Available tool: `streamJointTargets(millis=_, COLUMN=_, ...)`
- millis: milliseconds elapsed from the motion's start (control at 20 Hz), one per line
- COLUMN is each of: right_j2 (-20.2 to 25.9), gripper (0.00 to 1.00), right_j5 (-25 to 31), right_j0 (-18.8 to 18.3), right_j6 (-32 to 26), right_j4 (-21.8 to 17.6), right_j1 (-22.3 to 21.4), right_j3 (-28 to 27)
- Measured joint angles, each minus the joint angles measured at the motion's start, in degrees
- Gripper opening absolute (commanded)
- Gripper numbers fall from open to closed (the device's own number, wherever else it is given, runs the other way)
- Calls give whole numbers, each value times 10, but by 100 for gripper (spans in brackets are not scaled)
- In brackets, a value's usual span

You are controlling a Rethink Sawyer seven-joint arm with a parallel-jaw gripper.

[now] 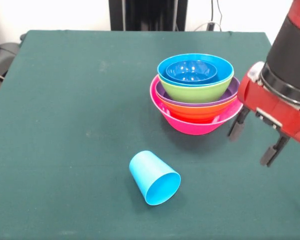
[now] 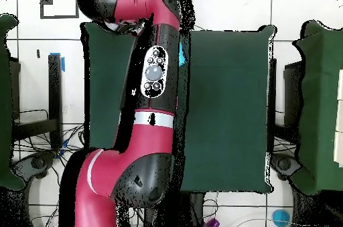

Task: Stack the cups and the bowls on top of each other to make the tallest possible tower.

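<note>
A sky-blue cup [image 1: 154, 177] lies tipped on its side on the green tabletop [image 1: 64, 100], its open mouth turned toward the near edge and slightly to the right, well apart from the tower [image 1: 196, 95] of nested bowls behind it. The cup looks like thin, smooth plastic: light, fairly stiff, glossy enough to slip, and free to roll on its tapered wall if nudged. The safest hold is likely across the rim, one finger inside the mouth and one outside, or a pinch across the narrower closed end; a squeeze across the middle of the wall may send it rolling away.

The tower stands upright toward the far right of the cloth, a wide pink bowl [image 1: 190, 125] at the base, then orange [image 1: 200, 110], purple [image 1: 231, 90], lime green [image 1: 195, 92] and sky-blue [image 1: 165, 67] bowls, with a small dark blue bowl [image 1: 191, 71] seated in the top. All look hard, shiny and light.

The red and black arm's pincer [image 1: 254, 141] hangs just to the right of the pile, its two dark fingers spread and holding nothing, above the cloth. From overhead the arm covers the bowls and cup almost entirely.
</note>
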Motion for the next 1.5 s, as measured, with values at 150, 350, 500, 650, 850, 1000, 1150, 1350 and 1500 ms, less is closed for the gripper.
streamJointTargets(millis=150, right_j2=-18, gripper=100, right_j5=13, right_j0=3, right_j6=18, right_j4=2, right_j1=-10, right_j3=1)
streamJointTargets(millis=350, right_j2=-28, gripper=100, right_j5=15, right_j0=10, right_j6=29, right_j4=2, right_j1=-23, right_j3=13)
streamJointTargets(millis=500, right_j2=-34, gripper=100, right_j5=15, right_j0=18, right_j6=32, right_j4=2, right_j1=-37, right_j3=29)
streamJointTargets(millis=650, right_j2=-39, gripper=100, right_j5=15, right_j0=19, right_j6=32, right_j4=2, right_j1=-41, right_j3=32)
streamJointTargets(millis=850, right_j2=-44, gripper=100, right_j5=15, right_j0=18, right_j6=32, right_j4=2, right_j1=-39, right_j3=34)
streamJointTargets(millis=1000, right_j2=-49, gripper=100, right_j5=15, right_j0=18, right_j6=32, right_j4=2, right_j1=-36, right_j3=37)
streamJointTargets(millis=1150, right_j2=-52, gripper=100, right_j5=15, right_j0=17, right_j6=32, right_j4=2, right_j1=-32, right_j3=40)
streamJointTargets(millis=1350, right_j2=-54, gripper=100, right_j5=15, right_j0=14, right_j6=32, right_j4=2, right_j1=-28, right_j3=40)
streamJointTargets(millis=1500, right_j2=-54, gripper=100, right_j5=15, right_j0=12, right_j6=32, right_j4=2, right_j1=-28, right_j3=41)
